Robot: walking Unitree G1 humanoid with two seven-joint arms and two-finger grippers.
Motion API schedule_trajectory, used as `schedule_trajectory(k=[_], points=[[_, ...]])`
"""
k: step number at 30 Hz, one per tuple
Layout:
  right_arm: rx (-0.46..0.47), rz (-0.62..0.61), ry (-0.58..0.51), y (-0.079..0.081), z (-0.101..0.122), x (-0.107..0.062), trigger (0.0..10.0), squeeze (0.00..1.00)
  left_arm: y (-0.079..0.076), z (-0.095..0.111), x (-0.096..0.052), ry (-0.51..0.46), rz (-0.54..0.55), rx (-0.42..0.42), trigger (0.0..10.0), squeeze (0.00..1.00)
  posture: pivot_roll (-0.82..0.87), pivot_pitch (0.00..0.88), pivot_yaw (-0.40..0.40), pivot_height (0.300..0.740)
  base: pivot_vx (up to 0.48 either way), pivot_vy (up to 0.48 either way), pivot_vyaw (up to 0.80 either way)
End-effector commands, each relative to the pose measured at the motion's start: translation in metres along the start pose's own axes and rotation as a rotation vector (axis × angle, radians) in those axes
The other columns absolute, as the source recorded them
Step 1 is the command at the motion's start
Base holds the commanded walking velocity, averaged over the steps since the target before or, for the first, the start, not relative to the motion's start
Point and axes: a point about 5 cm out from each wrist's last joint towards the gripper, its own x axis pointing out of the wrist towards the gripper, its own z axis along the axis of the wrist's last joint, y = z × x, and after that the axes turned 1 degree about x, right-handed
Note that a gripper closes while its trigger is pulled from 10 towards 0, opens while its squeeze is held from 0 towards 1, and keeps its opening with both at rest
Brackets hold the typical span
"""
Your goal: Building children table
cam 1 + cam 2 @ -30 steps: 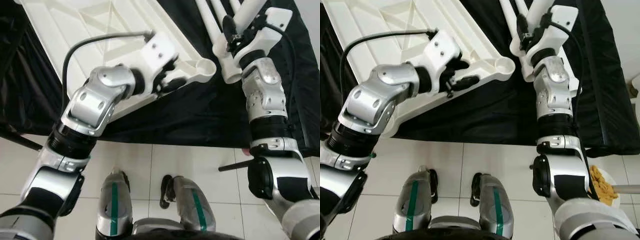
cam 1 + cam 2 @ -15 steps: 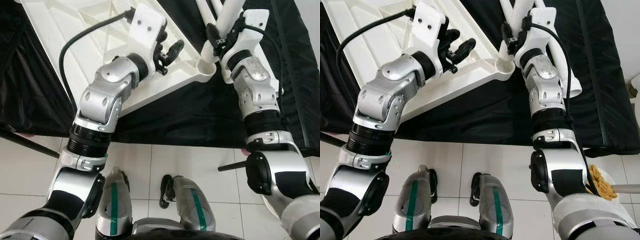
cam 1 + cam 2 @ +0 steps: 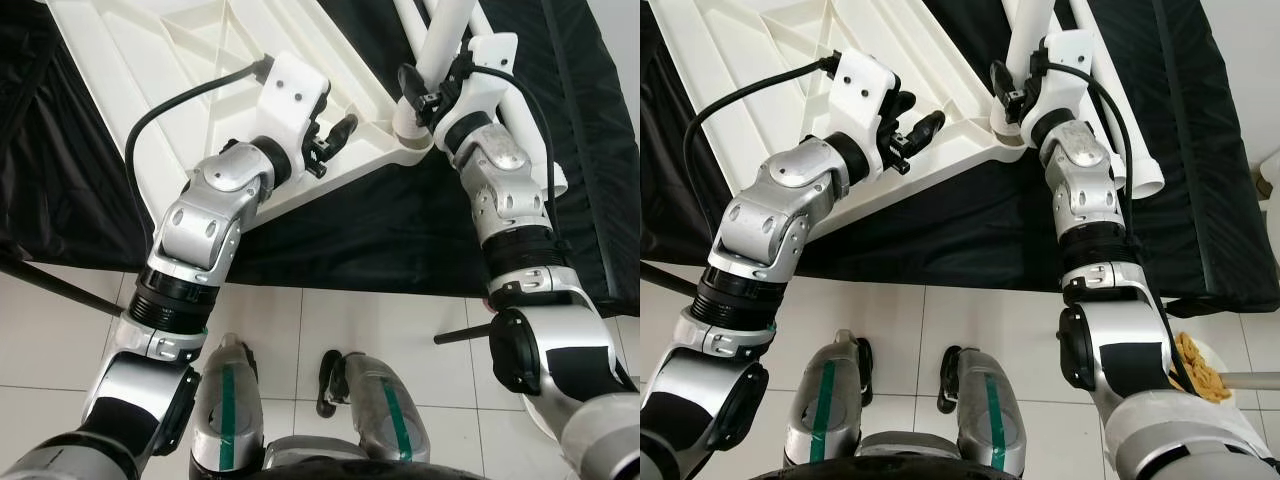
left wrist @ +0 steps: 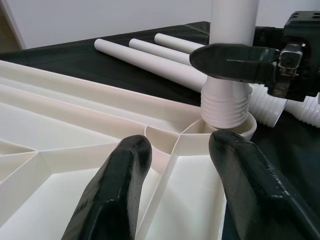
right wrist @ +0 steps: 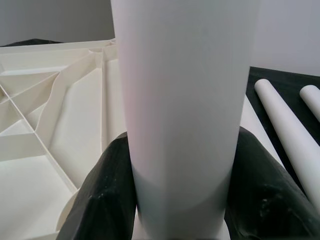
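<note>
Upside-down tabletop [image 3: 150, 90] lay on a black cloth [image 3: 400, 230], near-right corner socket [image 4: 235, 125] facing up. Right gripper [image 3: 428, 88] clamped on a white leg [image 4: 232, 60], held upright with its ribbed end sitting in that socket. Left gripper [image 4: 182, 185] hovered over the tabletop's ribs just left of the socket, fingers [image 4: 120, 185] spread apart, holding nothing. Spare legs [image 4: 150, 57] lay on the cloth to the right of the tabletop.

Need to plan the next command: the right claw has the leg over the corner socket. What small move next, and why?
Probably turn the table leg to screw it down. The right claw grips it upright, its threaded end resting in the tabletop's corner socket with threads exposed. The left claw hovers open, holding nothing.
</note>
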Motion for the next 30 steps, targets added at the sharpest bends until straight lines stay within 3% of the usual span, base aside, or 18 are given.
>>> schedule_trajectory(k=[1, 9, 19, 30], points=[[-0.011, 0.000, 0.035, -0.002, -0.008, -0.005, 10.0, 0.00, -0.007, 0.003, 0.000, -0.021, -0.061, 0.016, 10.0, 0.00, 0.12, 0.044, -0.095, 0.740, 0.000, 0.000, 0.00], [-0.007, -0.029, 0.031, -0.006, -0.013, -0.015, 10.0, 0.00, -0.006, 0.007, 0.000, -0.033, -0.062, 0.019, 10.0, 0.00, 0.10, 0.039, -0.086, 0.740, 0.000, 0.000, 0.00], [0.073, -0.076, 0.037, -0.009, -0.027, -0.025, 10.0, 0.00, -0.005, 0.010, 0.000, -0.042, -0.061, 0.026, 10.0, 0.00, 0.09, 0.054, -0.077, 0.740, 0.000, 0.000, 0.00], [0.158, -0.063, 0.086, 0.002, -0.048, -0.022, 10.0, 0.00, -0.001, 0.012, -0.001, -0.051, -0.042, 0.028, 10.0, 0.00, 0.11, 0.063, -0.076, 0.740, 0.000, 0.000, 0.00]])
